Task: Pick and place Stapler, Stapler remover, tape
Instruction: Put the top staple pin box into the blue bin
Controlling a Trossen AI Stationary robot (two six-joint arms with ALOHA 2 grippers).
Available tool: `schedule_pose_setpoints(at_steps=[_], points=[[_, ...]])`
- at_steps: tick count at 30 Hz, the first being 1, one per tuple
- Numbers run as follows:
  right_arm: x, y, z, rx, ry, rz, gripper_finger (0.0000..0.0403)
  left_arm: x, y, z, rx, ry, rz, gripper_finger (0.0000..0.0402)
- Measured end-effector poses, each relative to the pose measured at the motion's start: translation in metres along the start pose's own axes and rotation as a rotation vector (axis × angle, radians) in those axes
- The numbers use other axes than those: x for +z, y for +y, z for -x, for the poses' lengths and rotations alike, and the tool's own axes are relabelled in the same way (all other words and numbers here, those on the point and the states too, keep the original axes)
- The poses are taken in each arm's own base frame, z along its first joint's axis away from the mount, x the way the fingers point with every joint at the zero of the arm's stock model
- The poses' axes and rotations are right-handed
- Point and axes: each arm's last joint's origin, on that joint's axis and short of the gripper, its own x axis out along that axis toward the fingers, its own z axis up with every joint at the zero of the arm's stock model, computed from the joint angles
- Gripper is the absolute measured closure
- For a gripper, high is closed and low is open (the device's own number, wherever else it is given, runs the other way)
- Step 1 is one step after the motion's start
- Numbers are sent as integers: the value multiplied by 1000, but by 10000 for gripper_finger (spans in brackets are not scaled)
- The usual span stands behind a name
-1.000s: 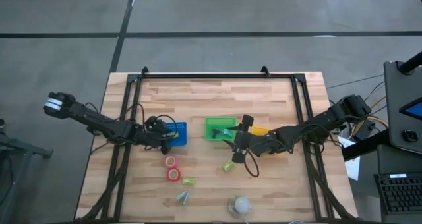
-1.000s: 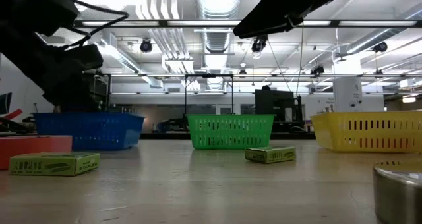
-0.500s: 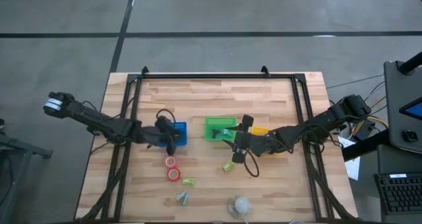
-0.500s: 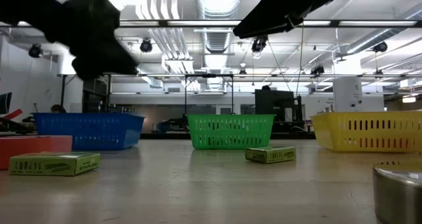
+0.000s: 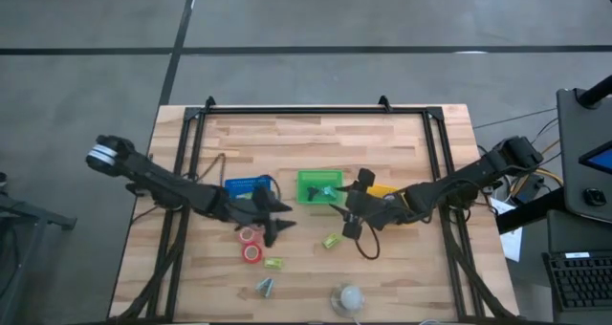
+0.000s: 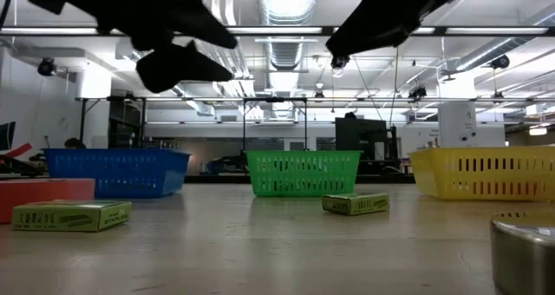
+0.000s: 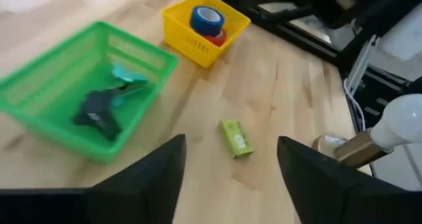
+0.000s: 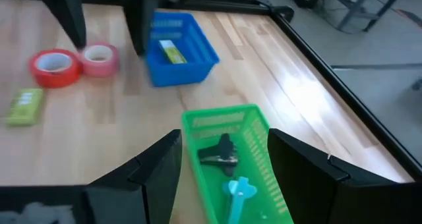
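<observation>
Two red tape rolls (image 5: 251, 245) lie flat on the table in front of the blue basket (image 5: 246, 185); the right wrist view shows them too (image 8: 54, 67). A dark blue roll (image 7: 206, 18) and a red one sit in the yellow basket (image 7: 206, 28). The green basket (image 7: 39, 115) holds a black staple remover (image 7: 97, 112) and a teal one. A small green box (image 8: 171, 51) lies in the blue basket. My left gripper (image 5: 275, 221) hovers open over the table just right of the red rolls. My right gripper (image 5: 351, 213) hovers open between the green and yellow baskets.
Loose small green boxes lie on the table (image 5: 332, 240) (image 5: 273, 264). A teal object (image 5: 265, 287) and a white ball on a metal base (image 5: 349, 297) sit by the near edge. A black frame (image 5: 296, 109) borders the table's far and side edges.
My left gripper has swung from above the blue basket toward the table's right and near edge, and now stands over the bare wood beside the red tape rolls. My right gripper has shifted slightly toward the right. Nothing on the table has moved.
</observation>
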Motion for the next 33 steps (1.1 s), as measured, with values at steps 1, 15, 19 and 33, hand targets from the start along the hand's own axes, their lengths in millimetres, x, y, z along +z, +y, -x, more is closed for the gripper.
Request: schedule_pose_setpoints(at_steps=[1, 15, 19, 33], points=[[0, 1, 2, 7, -5, 0, 184, 1, -4, -8, 5, 8, 15, 151], [8, 0, 32, 66, -47, -16, 184, -23, -33, -106, 106, 100, -91, 144], [10, -3, 40, 72, -58, -20, 184, -32, -39, -131, 87, 144, -143, 144], [8, -5, 43, 74, -50, -37, 184, -46, -41, -163, 116, 227, -192, 145]])
